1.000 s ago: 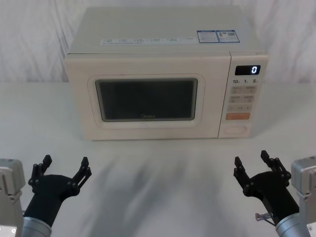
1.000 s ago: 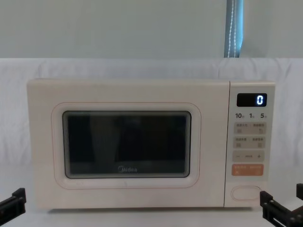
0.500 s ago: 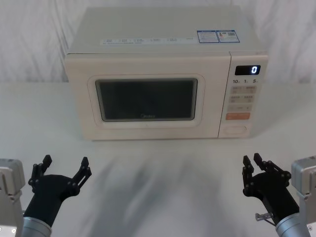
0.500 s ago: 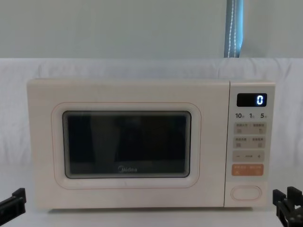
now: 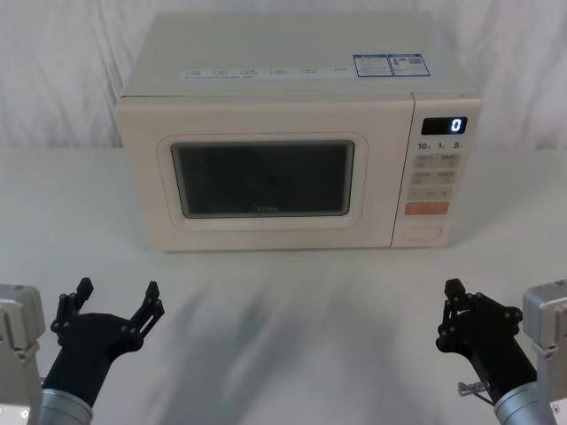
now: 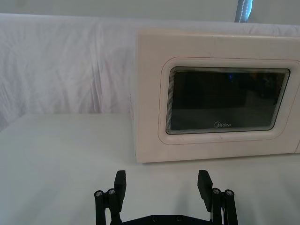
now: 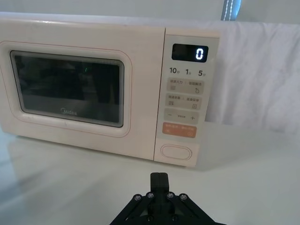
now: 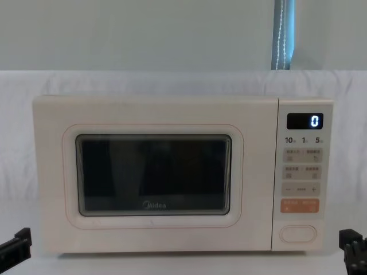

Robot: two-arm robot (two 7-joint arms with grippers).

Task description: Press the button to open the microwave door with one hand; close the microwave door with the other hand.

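At the lower left of the head view, the left gripper point(image 5: 113, 301) hangs over the white table point(image 5: 283, 319) with its black fingers spread wide, its silver wrist cut off by the frame edge. At the lower right, the right gripper point(image 5: 454, 301) has its fingers pressed together into a single narrow tip; its wrist is likewise cropped. In the chest view just one black fingertip point(image 8: 16, 243) of the left gripper shows at the bottom left corner.

Farther back, mid-frame, stands the cream microwave point(image 5: 292, 53), boxy and matte. The microwave door point(image 5: 266, 243) is flush with the body, a raised rounded frame around its dark, glossy window point(image 5: 262, 179). On the control panel at the right of the microwave, below the orange rectangular key point(image 5: 427, 209), sits the button point(image 5: 422, 233), a blank pill-shaped key well apart from both grippers. The small keys' print is too fine to read. Wrinkled white cloth point(image 5: 53, 71) fills the upper frame behind.
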